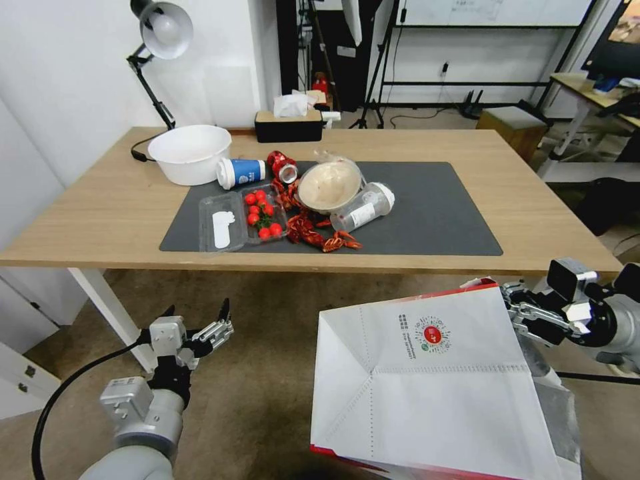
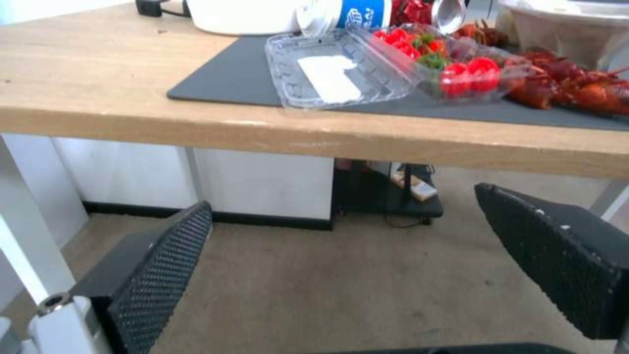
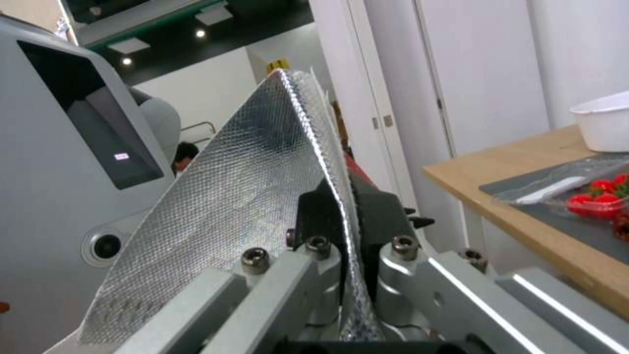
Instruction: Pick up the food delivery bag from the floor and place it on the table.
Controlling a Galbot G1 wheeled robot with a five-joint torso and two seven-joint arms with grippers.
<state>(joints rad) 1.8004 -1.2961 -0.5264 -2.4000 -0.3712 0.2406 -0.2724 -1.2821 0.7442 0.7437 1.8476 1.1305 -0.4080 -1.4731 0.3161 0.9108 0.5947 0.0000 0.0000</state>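
The food delivery bag, white with a red edge and a round red logo, hangs tilted in the air before the table's front edge, at the lower right. My right gripper is shut on its upper rim. In the right wrist view the black fingers pinch the silver foil lining. My left gripper hangs open and empty at the lower left, over the brown-grey floor and below the table top; its black pads stand wide apart.
On the dark mat lie a clear box of tomatoes, red crayfish, a lidded bowl, cups and a can. A white bowl, a tissue box and a lamp stand behind. A white table leg is beside my left gripper.
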